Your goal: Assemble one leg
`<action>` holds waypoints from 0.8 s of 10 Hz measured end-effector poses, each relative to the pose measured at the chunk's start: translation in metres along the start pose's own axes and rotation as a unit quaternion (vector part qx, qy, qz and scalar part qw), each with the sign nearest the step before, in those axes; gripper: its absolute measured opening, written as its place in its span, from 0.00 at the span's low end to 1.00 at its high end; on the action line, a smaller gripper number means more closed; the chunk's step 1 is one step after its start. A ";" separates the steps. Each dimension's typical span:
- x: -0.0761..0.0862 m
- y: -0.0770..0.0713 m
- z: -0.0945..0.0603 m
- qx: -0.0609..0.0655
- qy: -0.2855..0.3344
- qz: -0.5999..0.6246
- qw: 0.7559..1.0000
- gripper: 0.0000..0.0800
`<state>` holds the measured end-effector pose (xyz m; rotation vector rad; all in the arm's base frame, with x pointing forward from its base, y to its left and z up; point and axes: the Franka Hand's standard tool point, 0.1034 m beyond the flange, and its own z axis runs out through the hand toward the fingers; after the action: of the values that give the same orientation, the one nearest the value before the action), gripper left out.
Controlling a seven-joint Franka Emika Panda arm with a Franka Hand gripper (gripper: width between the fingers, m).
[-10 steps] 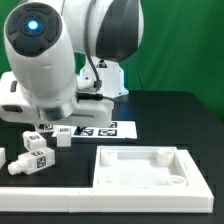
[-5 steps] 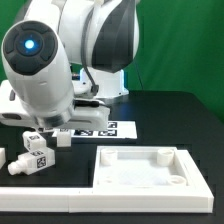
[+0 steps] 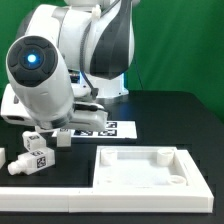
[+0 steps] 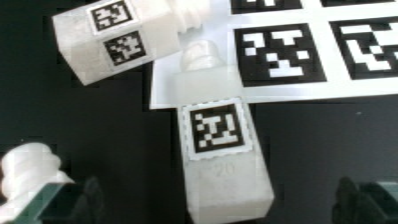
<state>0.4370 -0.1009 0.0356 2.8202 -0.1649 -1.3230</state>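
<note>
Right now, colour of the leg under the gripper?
Leg: white, with black-and-white square tag. Wrist view shows it best.

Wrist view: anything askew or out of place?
Nothing looks damaged. The legs lie loose at differing angles: one leg appears to overlap the edge of the marker board, and another leg lies tilted just off it.

White rounded arm [image 3: 62, 28], black joint bands [image 3: 120, 45], glowing blue light [image 3: 33, 57]
</note>
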 end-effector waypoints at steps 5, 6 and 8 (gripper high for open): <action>0.003 -0.007 0.035 -0.008 -0.026 0.013 1.000 0.81; 0.003 -0.008 0.037 -0.009 -0.028 0.012 0.999 0.81; 0.003 -0.008 0.037 -0.009 -0.028 0.012 0.999 0.70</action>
<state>0.4112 -0.0924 0.0085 2.7588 -0.1879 -1.3932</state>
